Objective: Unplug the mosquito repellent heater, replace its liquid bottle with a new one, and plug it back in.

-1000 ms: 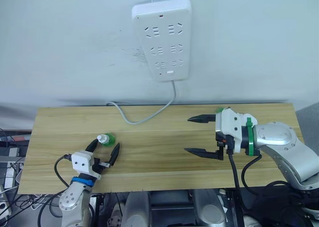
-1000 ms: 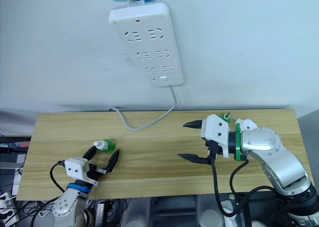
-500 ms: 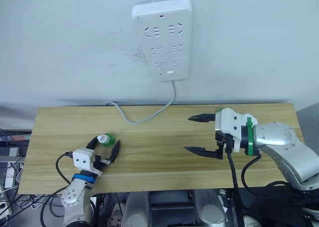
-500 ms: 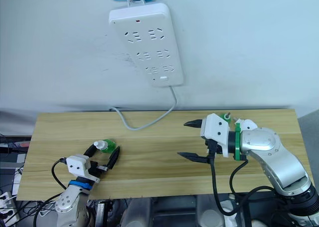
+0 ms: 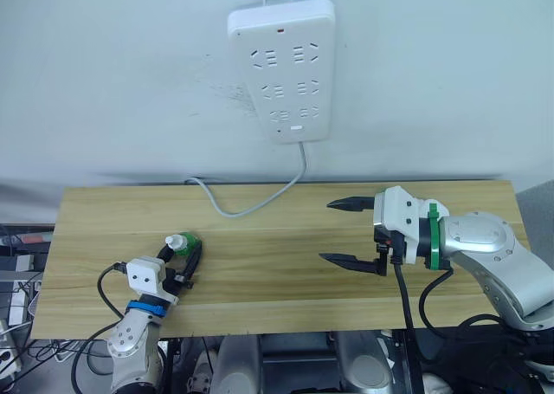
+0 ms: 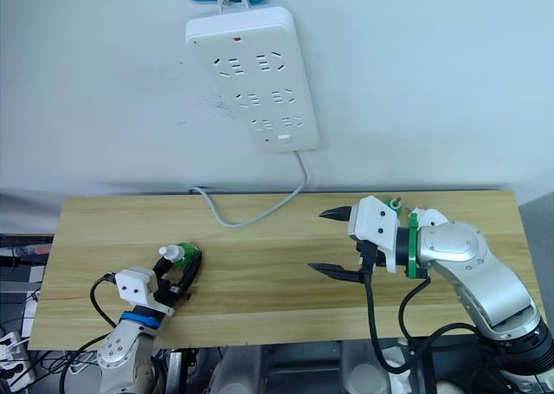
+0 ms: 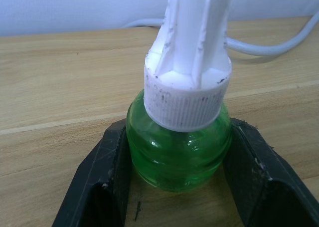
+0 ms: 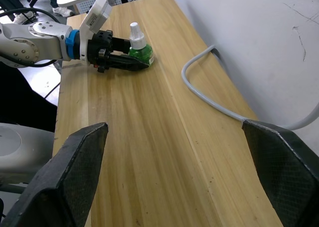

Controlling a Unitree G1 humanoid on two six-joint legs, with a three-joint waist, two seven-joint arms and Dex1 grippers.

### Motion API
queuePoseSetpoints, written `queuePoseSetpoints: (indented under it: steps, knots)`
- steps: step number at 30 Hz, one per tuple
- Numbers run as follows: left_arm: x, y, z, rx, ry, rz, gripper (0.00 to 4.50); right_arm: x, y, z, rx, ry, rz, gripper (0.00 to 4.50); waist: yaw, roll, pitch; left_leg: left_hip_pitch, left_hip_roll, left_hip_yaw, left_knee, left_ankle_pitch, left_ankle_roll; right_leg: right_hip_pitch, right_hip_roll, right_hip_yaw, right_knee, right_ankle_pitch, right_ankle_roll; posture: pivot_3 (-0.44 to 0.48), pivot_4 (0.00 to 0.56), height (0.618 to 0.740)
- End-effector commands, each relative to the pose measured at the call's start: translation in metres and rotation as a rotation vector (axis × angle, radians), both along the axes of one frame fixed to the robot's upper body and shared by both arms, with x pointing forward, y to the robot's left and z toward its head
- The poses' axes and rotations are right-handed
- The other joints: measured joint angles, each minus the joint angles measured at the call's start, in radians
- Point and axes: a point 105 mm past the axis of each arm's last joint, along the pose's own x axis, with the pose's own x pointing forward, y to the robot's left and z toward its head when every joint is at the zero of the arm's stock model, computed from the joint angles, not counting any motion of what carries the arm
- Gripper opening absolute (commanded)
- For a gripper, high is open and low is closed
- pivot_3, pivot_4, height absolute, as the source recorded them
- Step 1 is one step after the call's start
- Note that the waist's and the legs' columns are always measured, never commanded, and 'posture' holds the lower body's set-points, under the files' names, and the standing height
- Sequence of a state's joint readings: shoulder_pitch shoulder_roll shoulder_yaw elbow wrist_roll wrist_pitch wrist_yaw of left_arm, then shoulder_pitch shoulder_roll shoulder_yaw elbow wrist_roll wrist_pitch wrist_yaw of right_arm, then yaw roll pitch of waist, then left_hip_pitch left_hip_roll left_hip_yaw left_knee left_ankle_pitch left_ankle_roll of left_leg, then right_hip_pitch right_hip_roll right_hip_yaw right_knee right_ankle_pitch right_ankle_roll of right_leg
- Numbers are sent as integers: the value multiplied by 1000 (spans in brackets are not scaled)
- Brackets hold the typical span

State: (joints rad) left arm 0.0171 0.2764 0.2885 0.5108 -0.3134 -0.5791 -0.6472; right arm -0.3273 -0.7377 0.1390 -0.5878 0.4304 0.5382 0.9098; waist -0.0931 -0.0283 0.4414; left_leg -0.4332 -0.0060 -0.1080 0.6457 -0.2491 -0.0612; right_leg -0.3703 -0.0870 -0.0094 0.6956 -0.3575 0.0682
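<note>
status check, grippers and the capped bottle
Left gripper shut on new bottle, upright on table. Right gripper open, empty. Nothing in the way.

Glossy translucent plastic bottle [image 7: 178,152], ribbed cap [image 7: 189,77]

new bottle [image 7: 178,147]: translucent green body, white ribbed cap with dark specks
left tool [image 5: 182,257]: black fingers, white housing, blue band at the wrist
right tool [image 5: 346,232]: black fingers, white housing, green ring, silver arm
surface [image 5: 286,277]: pale yellow wood, straight grain lines
power strip [image 5: 281,65]: white, grey cable
wall [image 5: 104,74]: light grey-blue
</note>
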Motion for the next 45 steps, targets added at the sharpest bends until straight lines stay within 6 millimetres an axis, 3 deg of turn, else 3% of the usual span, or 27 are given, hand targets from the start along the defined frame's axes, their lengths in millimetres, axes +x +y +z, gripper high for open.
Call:
queuePoseSetpoints:
  steps: [1,11,18,23,28,36,45]
  knots:
    - [-11,1,-13,9,47,4,2215,-8,4,8,11,-37,26,4500,0,0,0,0,0,0,0,0,0,0,0,0,0,0,0,-223,487,740]
    - [-6,-10,8,95,22,-141,2215,-5,11,9,43,-42,23,4500,2,0,0,0,0,0,0,0,0,-1,0,0,0,0,0,-202,481,740]
    - [3,-32,52,52,-4,-313,2215,-5,18,7,74,-43,28,4500,4,0,0,0,0,0,0,0,0,-1,0,0,0,0,0,-178,470,740]
    - [2,-49,73,94,12,-431,2215,-4,23,6,92,-48,26,4500,2,0,0,0,0,0,-1,0,0,-1,0,0,0,0,0,-175,453,740]
    - [2,-72,106,128,30,-585,2215,0,29,13,122,-64,23,4500,4,0,0,-1,0,-1,-1,0,-1,-2,0,0,1,0,0,-175,440,740]
    - [-8,-103,132,229,105,-844,2215,4,35,21,151,-75,19,4500,4,0,0,-1,0,-1,-1,1,-1,-3,0,-1,1,0,0,-175,420,740]
    - [-9,-120,159,376,83,-954,2215,2,39,35,167,-55,19,4500,3,0,0,-1,0,0,-1,1,-1,-3,0,-1,1,0,0,-196,392,740]
